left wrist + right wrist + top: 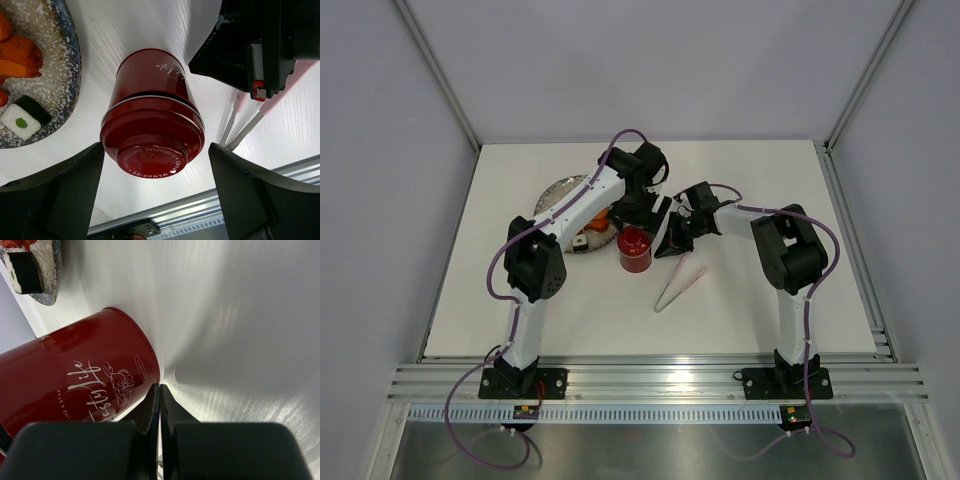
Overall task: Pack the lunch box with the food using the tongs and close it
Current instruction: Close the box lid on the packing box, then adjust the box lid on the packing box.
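Note:
The red lunch box (pixel 634 248) stands upright on the table with its red lid (pixel 152 152) on. My left gripper (pixel 156 150) is open above it, one finger on each side of the lid and apart from it. My right gripper (pixel 160 387) is shut on nothing, its tips low beside the lunch box (pixel 65 385) at the right. The pale pink tongs (pixel 680 288) lie loose on the table, in front of the right gripper. Food sits on the speckled plate: orange pieces (pixel 20 55) and a white roll with dark wrap (pixel 22 120).
The speckled grey plate (pixel 560 188) lies left of the lunch box, partly under the left arm. The right gripper's black body (pixel 240 45) is close to the lunch box on its right. An aluminium rail (pixel 650 378) runs along the near table edge.

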